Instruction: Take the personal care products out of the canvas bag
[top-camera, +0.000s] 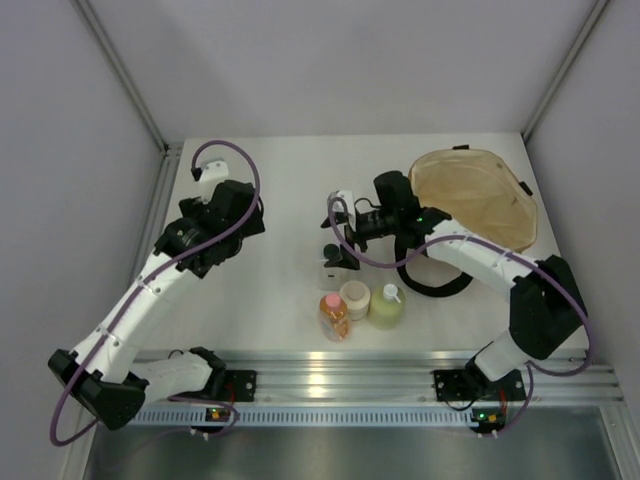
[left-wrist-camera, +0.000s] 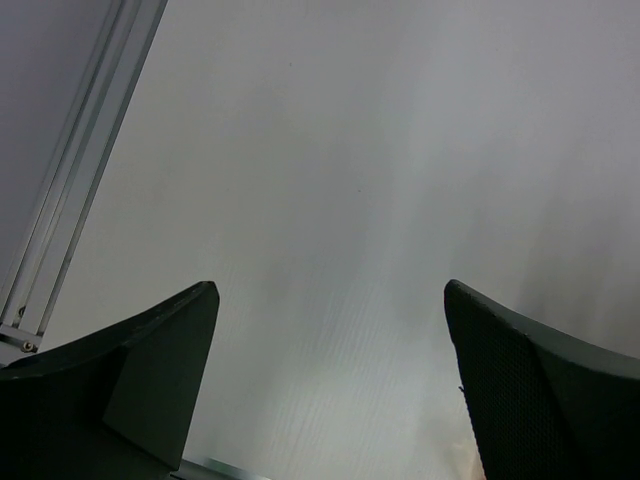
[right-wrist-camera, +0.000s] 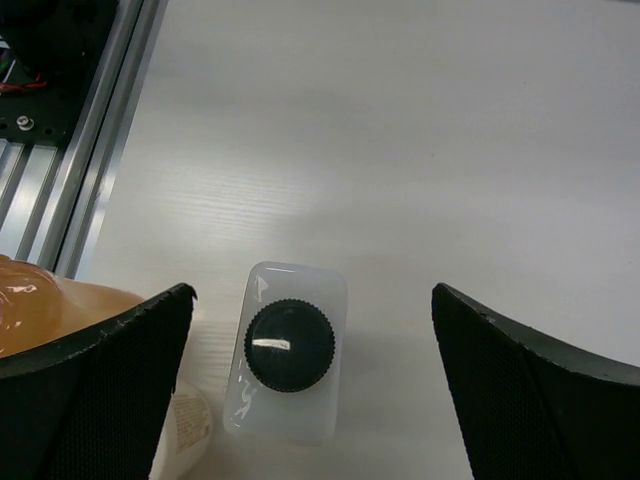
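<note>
The white squarish bottle with dark cap (right-wrist-camera: 289, 347) stands upright on the table, below and between my right gripper's (right-wrist-camera: 312, 292) open jaws, which do not touch it. In the top view the right gripper (top-camera: 338, 250) hangs just over this bottle (top-camera: 329, 274). The orange bottle with pink cap (top-camera: 334, 314), the cream round jar (top-camera: 355, 298) and the pale green bottle (top-camera: 387, 306) stand in a row in front of it. The canvas bag (top-camera: 478, 195) lies flat at the back right. My left gripper (top-camera: 235, 203) is open and empty, raised at the left.
The bag's black loop handles (top-camera: 432, 283) lie under the right forearm. An aluminium rail (top-camera: 400, 375) runs along the near edge. Grey walls enclose the table; the left wrist view shows only wall and a frame post (left-wrist-camera: 75, 190) past the left gripper (left-wrist-camera: 330, 292).
</note>
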